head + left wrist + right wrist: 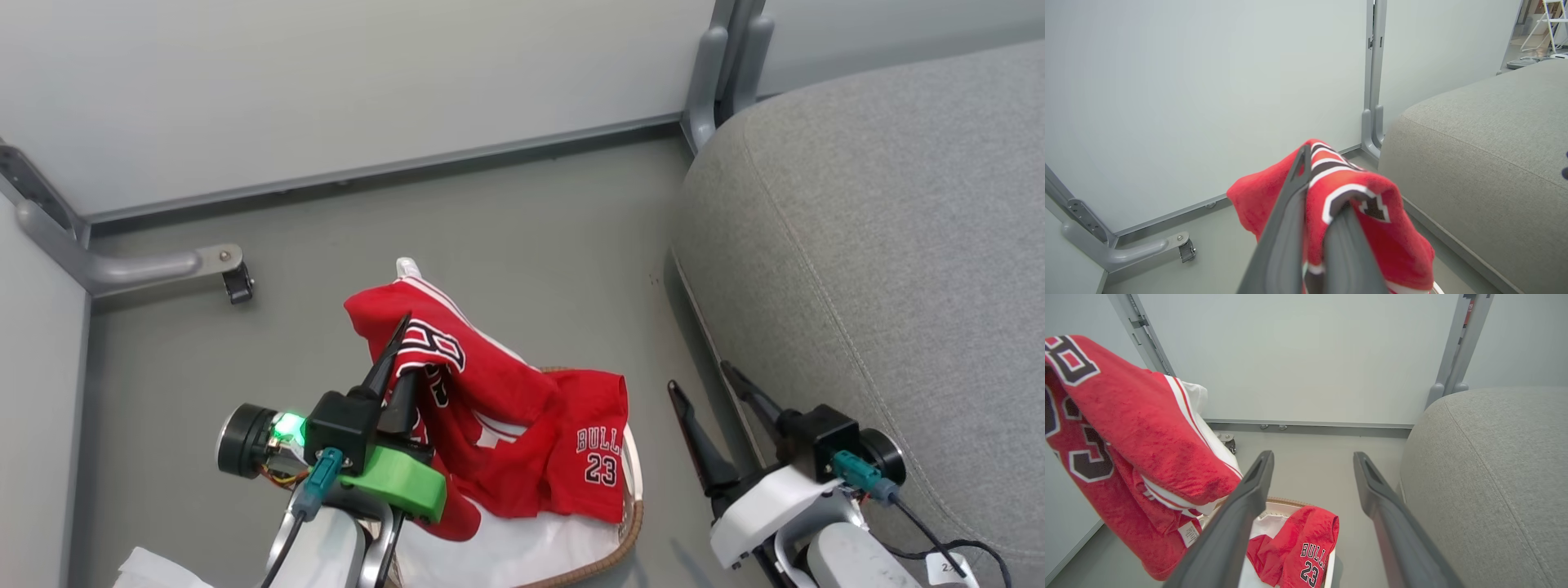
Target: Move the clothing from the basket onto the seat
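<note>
The left gripper (408, 347) has its jaws pinched shut on a red white-trimmed basketball jersey (490, 384), held above the brown-rimmed oval basket (631, 527); a red "BULLS 23" piece (592, 457), perhaps separate, lies below in it; the right gripper (698, 374) has its jaws spread wide and empty, with the light grey woven seat (882, 245) just beside them.

Printed in black and white on the red garment (600, 457) in the basket (635, 516): "BULLS 23". On the held-up red jersey (457, 367), big black-and-white characters, too crumpled to read.
</note>
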Controlling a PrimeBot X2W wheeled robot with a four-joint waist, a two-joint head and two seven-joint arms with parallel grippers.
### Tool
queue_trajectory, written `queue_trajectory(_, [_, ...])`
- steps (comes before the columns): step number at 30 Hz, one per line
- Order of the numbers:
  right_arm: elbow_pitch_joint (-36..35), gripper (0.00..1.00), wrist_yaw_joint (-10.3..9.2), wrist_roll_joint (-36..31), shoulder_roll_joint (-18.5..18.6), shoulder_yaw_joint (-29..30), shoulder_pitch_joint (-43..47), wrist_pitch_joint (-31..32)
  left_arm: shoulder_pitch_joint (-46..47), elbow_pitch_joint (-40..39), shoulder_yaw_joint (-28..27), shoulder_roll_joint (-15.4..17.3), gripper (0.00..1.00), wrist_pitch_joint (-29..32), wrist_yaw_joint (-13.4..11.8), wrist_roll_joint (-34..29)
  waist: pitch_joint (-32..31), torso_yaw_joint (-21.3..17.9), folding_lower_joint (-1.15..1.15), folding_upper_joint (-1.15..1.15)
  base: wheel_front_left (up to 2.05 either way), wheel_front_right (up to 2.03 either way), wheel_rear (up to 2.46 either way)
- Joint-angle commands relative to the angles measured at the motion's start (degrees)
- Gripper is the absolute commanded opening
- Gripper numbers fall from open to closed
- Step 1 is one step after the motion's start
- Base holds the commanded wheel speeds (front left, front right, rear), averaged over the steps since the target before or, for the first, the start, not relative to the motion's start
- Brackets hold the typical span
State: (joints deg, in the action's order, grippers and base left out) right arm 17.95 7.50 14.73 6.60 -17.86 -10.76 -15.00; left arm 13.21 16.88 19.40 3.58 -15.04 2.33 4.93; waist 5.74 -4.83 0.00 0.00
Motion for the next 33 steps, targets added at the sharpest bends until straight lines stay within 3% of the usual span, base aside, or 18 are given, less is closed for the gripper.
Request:
queue_trajectory(1, [-0.22,1.0,-0.02,0.31,0.63,-1.05,0.58,-0.26,-0.58,-1.01,-0.13,-0.13,0.0,-0.21,0.31,0.04,-2.01,0.38,0.0,0.0,0.0,0.0,0.0])
queue_trajectory(10, [-4.14,1.0,-0.02,0.65,3.97,-15.51,-7.03,-0.25,2.56,-4.77,2.7,-0.58,0.0,-0.21,1.66,0.36,-2.19,2.62,0.0,0.0,0.0,0.0,0.0])
queue_trajectory(18, [-1.17,1.0,-0.03,3.08,4.51,-28.28,-17.03,-0.2,5.22,-6.26,7.82,-0.6,0.0,-0.21,0.26,3.59,-1.3,5.84,0.0,0.0,0.0,0.0,0.0])
queue_trajectory(22, [1.0,1.0,-0.03,3.18,3.74,-30.14,-19.61,-0.2,6.1,-6.45,10.31,-0.61,0.0,-0.21,-0.46,4.49,-1.05,7.44,0.0,0.0,0.0,0.0,0.0])
queue_trajectory(28, [5.41,1.0,-0.03,1.14,1.07,-26.85,-19.12,-0.2,6.46,-6.73,13.39,-0.61,0.0,-0.21,-0.81,5.88,-0.97,9.09,0.0,0.0,0.0,0.0,0.0])
queue_trajectory(29, [6.36,0.78,-0.03,1.06,0.64,-26.42,-18.87,-0.2,6.38,-6.77,13.81,-0.62,0.0,-0.21,-0.75,6.19,-1.02,9.26,0.0,0.0,0.0,0.0,0.0])
queue_trajectory(30, [7.22,0.26,-0.03,1.31,0.35,-26.37,-18.7,-0.2,6.26,-6.8,14.12,-0.62,0.0,-0.21,-0.62,6.46,-1.04,9.39,0.0,0.0,0.0,0.0,0.0])
queue_trajectory(32, [8.43,0.0,-0.03,2.39,-0.36,-25.79,-18.69,-0.2,6.09,-6.86,14.79,-0.62,0.0,-0.21,-0.53,6.73,-1.03,9.63,0.0,0.0,0.0,0.0,0.0])
queue_trajectory(33, [8.72,0.0,-0.03,2.58,-0.54,-25.48,-18.7,-0.2,6.02,-6.82,14.97,-0.62,0.0,-0.21,-0.54,6.86,-1.02,9.67,0.0,0.0,0.0,0.0,0.0])
